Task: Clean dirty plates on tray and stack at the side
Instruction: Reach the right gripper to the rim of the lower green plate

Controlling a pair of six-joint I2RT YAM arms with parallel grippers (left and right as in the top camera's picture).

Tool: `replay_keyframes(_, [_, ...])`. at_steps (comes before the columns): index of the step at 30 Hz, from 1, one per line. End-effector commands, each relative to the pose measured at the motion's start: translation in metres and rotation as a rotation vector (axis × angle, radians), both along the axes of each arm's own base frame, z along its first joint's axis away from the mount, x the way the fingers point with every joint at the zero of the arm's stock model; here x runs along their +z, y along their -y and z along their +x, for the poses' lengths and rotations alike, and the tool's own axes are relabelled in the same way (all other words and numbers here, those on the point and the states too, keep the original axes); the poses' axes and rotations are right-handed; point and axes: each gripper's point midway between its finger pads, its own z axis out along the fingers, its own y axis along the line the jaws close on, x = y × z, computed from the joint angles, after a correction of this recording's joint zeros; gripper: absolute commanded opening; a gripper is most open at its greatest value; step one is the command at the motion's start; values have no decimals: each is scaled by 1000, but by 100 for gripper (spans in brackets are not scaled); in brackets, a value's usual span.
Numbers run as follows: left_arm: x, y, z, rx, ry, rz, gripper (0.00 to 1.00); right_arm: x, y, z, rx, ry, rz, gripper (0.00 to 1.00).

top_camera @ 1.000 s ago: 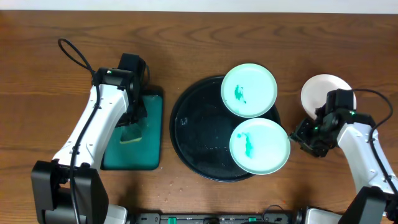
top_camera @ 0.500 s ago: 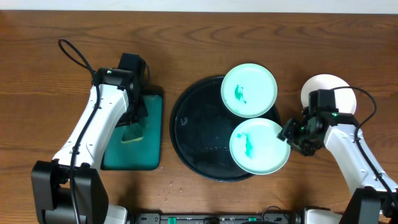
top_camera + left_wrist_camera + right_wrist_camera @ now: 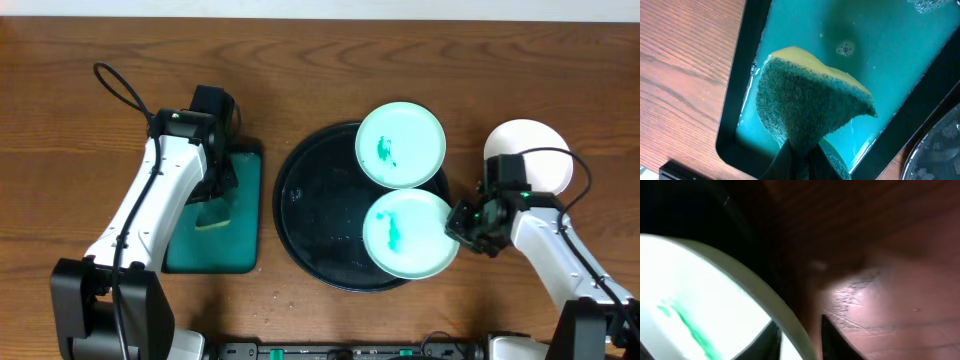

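Observation:
The black round tray (image 3: 310, 200) holds two mint plates with teal smears, the upper (image 3: 400, 145) and the lower (image 3: 405, 235). A white plate (image 3: 530, 165) lies on the table to the right of the tray. My right gripper (image 3: 458, 225) is closing and its fingers (image 3: 802, 340) straddle the lower mint plate's right rim (image 3: 700, 290), one finger inside and one outside. My left gripper (image 3: 202, 192) is shut on a green and yellow sponge (image 3: 810, 100), its fingers (image 3: 800, 150) holding it over the sponge tray.
The dark green rectangular sponge tray (image 3: 240, 240) with soapy water (image 3: 890, 60) stands left of the black tray. The black tray's rim (image 3: 700, 205) shows beside the lower plate. Bare wooden table lies all around.
My right gripper has moved left from beside the white plate to the lower mint plate's right rim. That plate has shifted slightly left. The left arm has not moved.

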Motion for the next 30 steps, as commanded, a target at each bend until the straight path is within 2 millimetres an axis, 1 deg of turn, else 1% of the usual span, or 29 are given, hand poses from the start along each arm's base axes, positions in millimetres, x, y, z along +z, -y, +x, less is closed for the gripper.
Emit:
replay_keyframes(1, [-1, -2, -2, 5, -8, 4, 7, -3, -9, -1, 40, 3, -3, 11])
replay_keyframes(3, [-1, -2, -2, 5, -8, 4, 7, -2, -13, -1, 58, 6, -3, 3])
replay_keyframes(4, [-1, -2, -2, 5, -8, 4, 7, -2, -15, -2, 64, 7, -3, 1])
replay_keyframes(10, [-1, -2, -2, 5, -9, 4, 7, -2, -24, -5, 102, 2, -2, 1])
replay_keyframes(12, [-1, -2, -2, 5, -9, 4, 7, -2, -30, -6, 132, 3, -3, 1])
replay_keyframes(15, [-1, -2, -2, 5, -8, 4, 7, 0, -44, -5, 222, 37, -5, 1])
replay_keyframes(18, [-1, -2, -1, 5, -5, 3, 7, 3, -62, 4, 335, 112, -21, 1])
replay_keyframes(23, [-1, -1, 2, 5, 10, 0, 7, 3, -70, 23, 372, 200, -78, 1])
replay_keyframes(26, [-3, 0, 6, 5, 25, -2, 7, -5, -71, 24, 351, 179, -75, 1])
replay_keyframes(30, [-12, 1, 12, 5, 44, -5, 7, -25, -71, 21, 358, 125, -74, 1])
